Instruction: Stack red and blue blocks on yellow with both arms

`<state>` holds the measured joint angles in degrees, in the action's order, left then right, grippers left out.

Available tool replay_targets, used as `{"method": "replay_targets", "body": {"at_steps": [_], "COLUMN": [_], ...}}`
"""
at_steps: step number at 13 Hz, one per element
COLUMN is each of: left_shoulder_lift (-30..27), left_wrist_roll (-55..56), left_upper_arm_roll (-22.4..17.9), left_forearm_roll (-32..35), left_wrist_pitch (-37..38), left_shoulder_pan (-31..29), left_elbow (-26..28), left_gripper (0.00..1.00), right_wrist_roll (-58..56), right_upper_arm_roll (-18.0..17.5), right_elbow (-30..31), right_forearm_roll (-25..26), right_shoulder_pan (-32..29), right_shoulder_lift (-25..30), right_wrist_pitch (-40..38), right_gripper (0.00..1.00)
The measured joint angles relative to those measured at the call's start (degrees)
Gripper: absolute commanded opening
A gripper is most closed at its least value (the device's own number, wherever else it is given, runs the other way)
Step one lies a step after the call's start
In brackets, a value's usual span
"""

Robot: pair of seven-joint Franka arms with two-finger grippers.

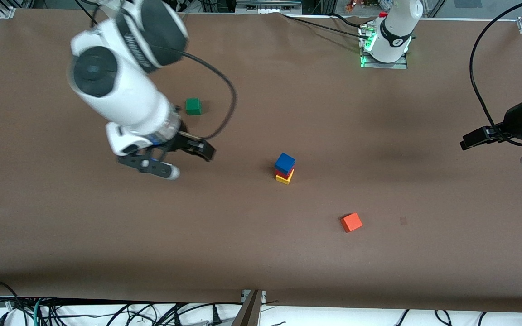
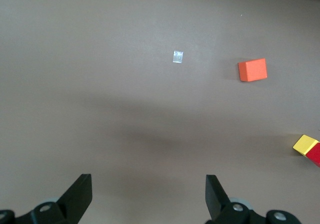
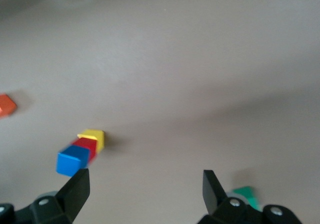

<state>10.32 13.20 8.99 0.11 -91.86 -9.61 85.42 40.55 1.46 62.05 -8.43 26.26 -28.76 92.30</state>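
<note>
Blue (image 1: 285, 161) is seen stacked on red (image 1: 282, 173) on yellow (image 1: 284, 178); both the right tool (image 1: 184, 160) and the left tool (image 2: 149, 196) are held wide open and empty; only withdrawal is judged to be left.

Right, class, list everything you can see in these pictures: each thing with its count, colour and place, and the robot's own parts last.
blue block: one, bright blue, top of the stack near the table's middle.
red block: one, deep red, in the stack between blue and yellow.
yellow block: one, yellow, bottom of the stack, on the table.
green cube: one, green, alone, farther from the front camera than the stack, toward the right arm's end.
orange cube: one, orange, alone, nearer the front camera than the stack.
table: one, brown covering.
cables: several, mostly black, along the table's near edge.
right gripper: one, black, open, over bare table between green cube and stack.
left gripper: one, black, open, over the left arm's end of the table.
</note>
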Motion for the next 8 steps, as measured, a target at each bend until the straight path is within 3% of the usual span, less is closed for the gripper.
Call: {"method": "replay_targets", "body": {"at_steps": [5, 8], "left_shoulder_lift": [0.05, 0.05], "left_wrist_roll": [0.00, 0.00], "left_upper_arm_roll": [0.36, 0.36], "left_forearm_roll": [0.00, 0.00], "left_wrist_pitch": [0.00, 0.00], "left_shoulder_pan": [0.05, 0.05], "left_elbow": [-0.10, -0.15], "left_gripper": [1.00, 1.00], "right_wrist_roll": [-18.72, -24.89], "right_upper_arm_roll": [0.82, 2.20], "right_elbow": [19.82, 28.00], "right_forearm_roll": [-0.14, 2.26], "right_shoulder_pan": [-9.33, -10.83], "right_shoulder_lift": [17.75, 25.71], "right_wrist_pitch": [-1.37, -1.39], "right_gripper": [1.00, 1.00]}}
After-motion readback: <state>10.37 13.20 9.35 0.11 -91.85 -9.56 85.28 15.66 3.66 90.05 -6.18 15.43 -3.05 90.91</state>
